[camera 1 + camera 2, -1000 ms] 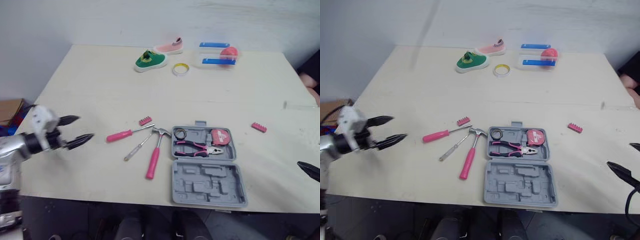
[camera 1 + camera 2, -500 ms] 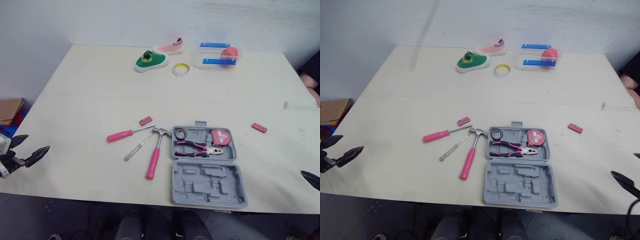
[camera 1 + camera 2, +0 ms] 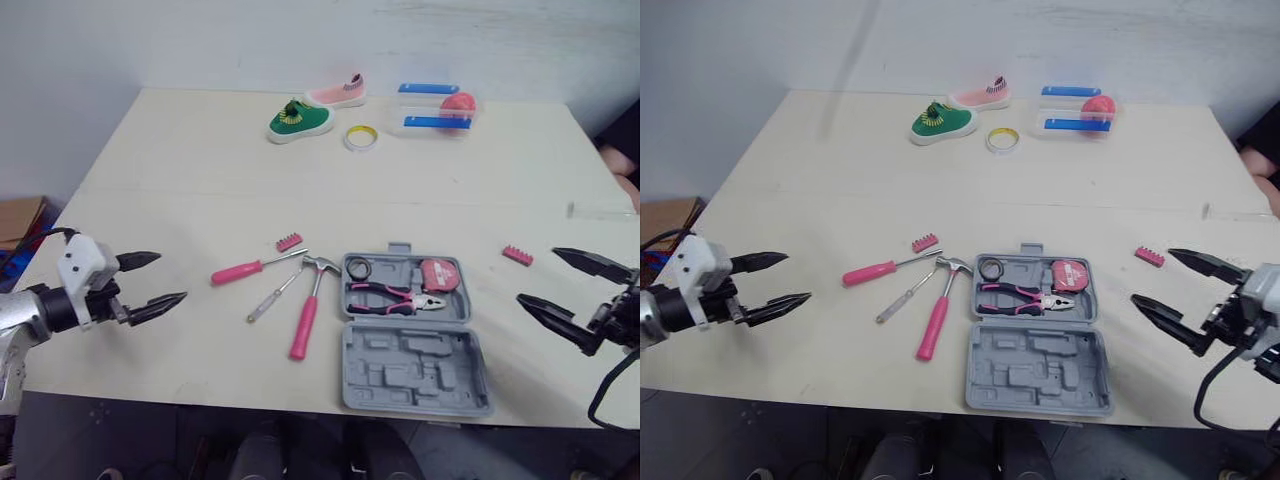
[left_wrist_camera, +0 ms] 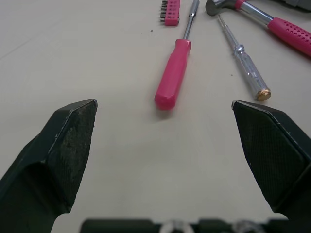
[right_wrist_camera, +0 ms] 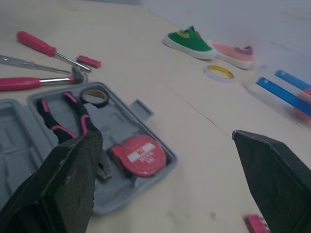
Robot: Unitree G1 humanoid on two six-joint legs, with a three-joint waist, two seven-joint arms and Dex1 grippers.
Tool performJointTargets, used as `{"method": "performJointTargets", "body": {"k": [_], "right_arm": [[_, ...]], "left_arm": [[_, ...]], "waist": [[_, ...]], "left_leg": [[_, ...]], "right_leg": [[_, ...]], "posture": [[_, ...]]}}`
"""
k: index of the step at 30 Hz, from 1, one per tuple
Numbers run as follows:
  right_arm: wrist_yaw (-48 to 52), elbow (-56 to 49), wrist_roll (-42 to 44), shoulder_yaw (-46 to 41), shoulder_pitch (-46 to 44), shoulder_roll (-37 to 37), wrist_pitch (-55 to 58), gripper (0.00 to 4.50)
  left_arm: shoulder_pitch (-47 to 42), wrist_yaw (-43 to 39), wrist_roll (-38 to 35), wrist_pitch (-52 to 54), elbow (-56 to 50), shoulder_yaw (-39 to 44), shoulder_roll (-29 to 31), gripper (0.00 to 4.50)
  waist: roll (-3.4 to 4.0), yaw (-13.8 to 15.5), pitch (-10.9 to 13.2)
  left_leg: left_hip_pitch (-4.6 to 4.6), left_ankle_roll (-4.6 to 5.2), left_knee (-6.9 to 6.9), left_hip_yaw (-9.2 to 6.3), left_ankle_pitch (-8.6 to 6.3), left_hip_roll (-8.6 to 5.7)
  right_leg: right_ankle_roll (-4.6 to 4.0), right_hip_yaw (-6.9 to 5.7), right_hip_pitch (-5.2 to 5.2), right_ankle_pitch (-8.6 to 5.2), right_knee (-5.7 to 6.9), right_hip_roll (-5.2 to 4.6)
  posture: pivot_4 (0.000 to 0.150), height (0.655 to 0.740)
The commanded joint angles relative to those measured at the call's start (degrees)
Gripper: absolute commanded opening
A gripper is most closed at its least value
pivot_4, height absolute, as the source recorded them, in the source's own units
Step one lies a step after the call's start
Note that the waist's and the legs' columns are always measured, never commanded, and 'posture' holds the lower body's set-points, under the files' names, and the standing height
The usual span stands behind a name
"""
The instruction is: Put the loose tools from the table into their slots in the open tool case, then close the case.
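An open grey tool case lies near the table's front edge, with pink pliers, a pink tape measure and a black tape roll in its far half. Left of it lie a pink hammer, a clear-handled screwdriver, a pink screwdriver and a pink bit holder. A second pink bit holder lies right of the case. My left gripper stands open over the table's left front, empty. My right gripper stands open right of the case, empty.
At the back of the table sit a green shoe, a pink shoe, a yellow tape ring and a clear box with blue strips. A brown cardboard box stands off the table's left side.
Both arms have moved over the table: the left gripper went out to the left front edge and came back toward the tools, and the right gripper moved in from the right edge toward the case.
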Motion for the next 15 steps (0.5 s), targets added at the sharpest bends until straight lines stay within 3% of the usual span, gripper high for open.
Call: {"method": "performJointTargets", "body": {"k": [1,6,15], "right_arm": [[1.86,-5.2,4.07,1.53,1.17,1.09,1.7,4.45],[4.2,-8.29,1.66,6.39,3.88,3.82,-1.26,4.45],[6.1,-5.38,0.3,5.99,5.14,3.75,-4.35,4.45]], "left_arm": [[-0.61,8.03,-1.01,6.88,-7.86,-3.41,-4.66,4.5],[0.1,23.26,2.64,17.84,-19.13,-13.83,-15.97,4.5],[-4.01,30.42,8.5,24.79,-19.15,-21.61,-18.19,4.5]], "waist": [[0.0,0.03,0.0],[0.0,0.59,-0.01],[-0.02,0.58,0.0]], "left_leg": [[0.0,0.0,0.0,0.01,0.0,0.0],[-0.02,0.05,0.26,-0.02,-0.01,0.0],[-0.02,0.02,0.54,-0.02,-0.04,0.01]], "right_leg": [[0.0,0.0,0.0,0.0,-0.01,0.0],[0.17,0.02,0.12,0.06,0.05,0.05],[0.19,0.08,0.12,0.07,0.24,0.13]], "posture": [[0.15,0.74],[0.15,0.74],[0.15,0.74]]}}
